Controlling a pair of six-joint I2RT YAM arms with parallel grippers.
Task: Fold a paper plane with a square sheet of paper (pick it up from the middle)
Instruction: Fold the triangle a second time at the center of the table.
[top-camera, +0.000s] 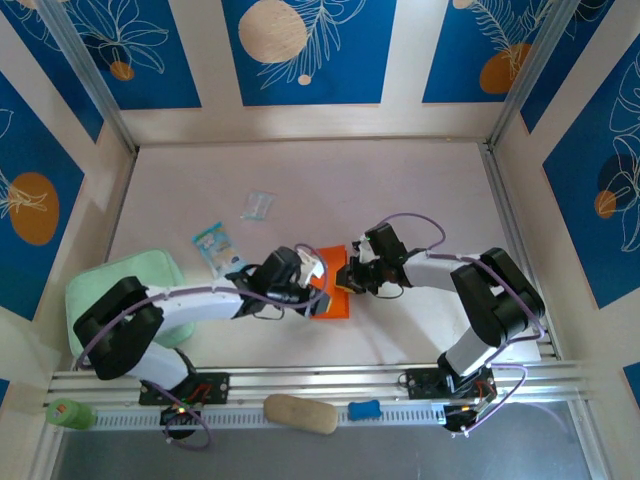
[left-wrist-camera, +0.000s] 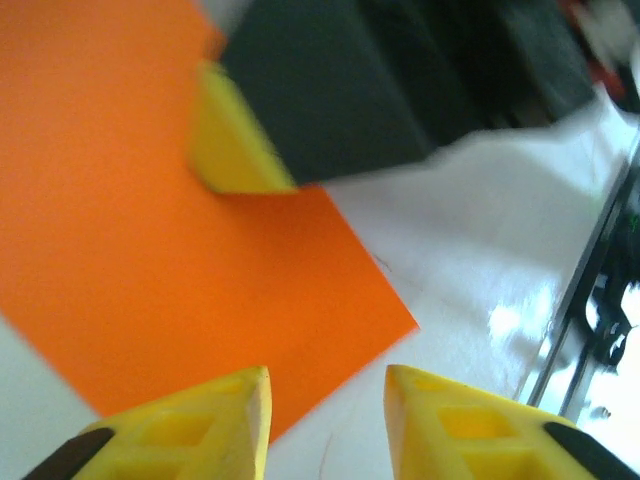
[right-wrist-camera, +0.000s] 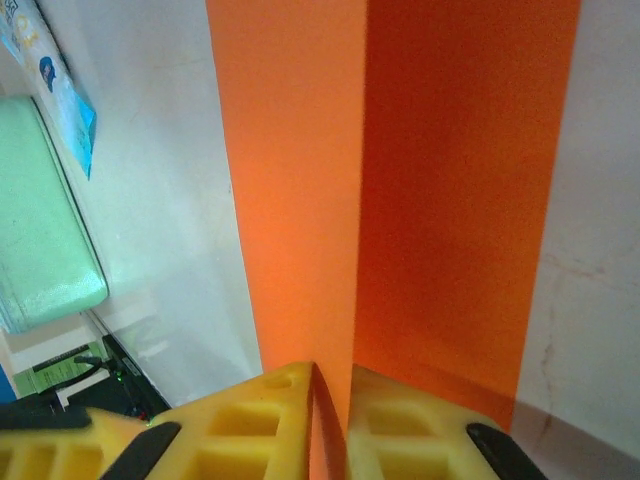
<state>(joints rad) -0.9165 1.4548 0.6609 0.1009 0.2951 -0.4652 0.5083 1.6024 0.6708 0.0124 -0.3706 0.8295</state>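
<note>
Orange square sheet of paper (left-wrist-camera: 150, 230): first crease apparently forming. Right hand (right-wrist-camera: 330, 375) is pinching its fold; left hand (left-wrist-camera: 328, 390) is hovering open. Next, likely: pressing flat.

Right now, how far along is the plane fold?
Early. Done: the square sheet of paper shows one fold line down its middle. In hand: right tool pinches its edge; left tool hovers open over a corner. Remaining: every nose and wing fold.

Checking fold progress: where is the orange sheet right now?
The orange sheet lies mid-table in the top view, between both arms; the right gripper pinches its crease, and the left gripper hovers open over a corner.
</note>
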